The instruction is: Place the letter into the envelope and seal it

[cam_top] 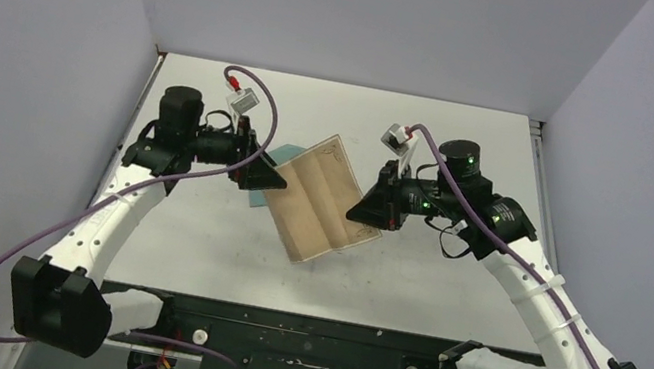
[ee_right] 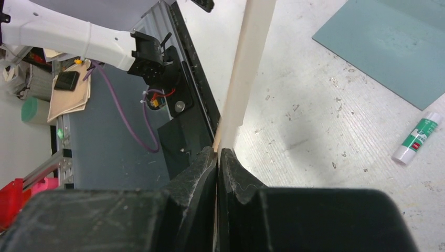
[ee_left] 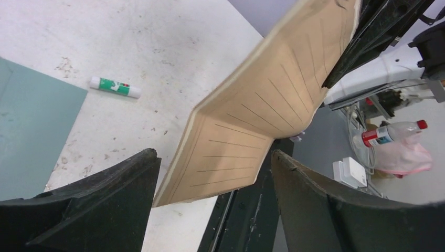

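The letter (ee_left: 252, 121) is matt tan paper, parchment-like, ruled with thin dark lines and sharply creased at its fold. The envelope (ee_left: 31, 126) is smooth, matt teal paper. The desk (ee_left: 157, 47) has a dull white top, scuffed and speckled with grey marks. The glue stick (ee_left: 114, 87) looks like faintly glossy white plastic with a green label. The left claw (ee_left: 213, 154) and right claw (ee_right: 218, 153) are matt black with a grainy finish, probably plastic, though the close view does not settle it.

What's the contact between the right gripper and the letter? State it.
Holding. The right wrist view shows the right gripper pinching the letter by its edge between its closed fingers.
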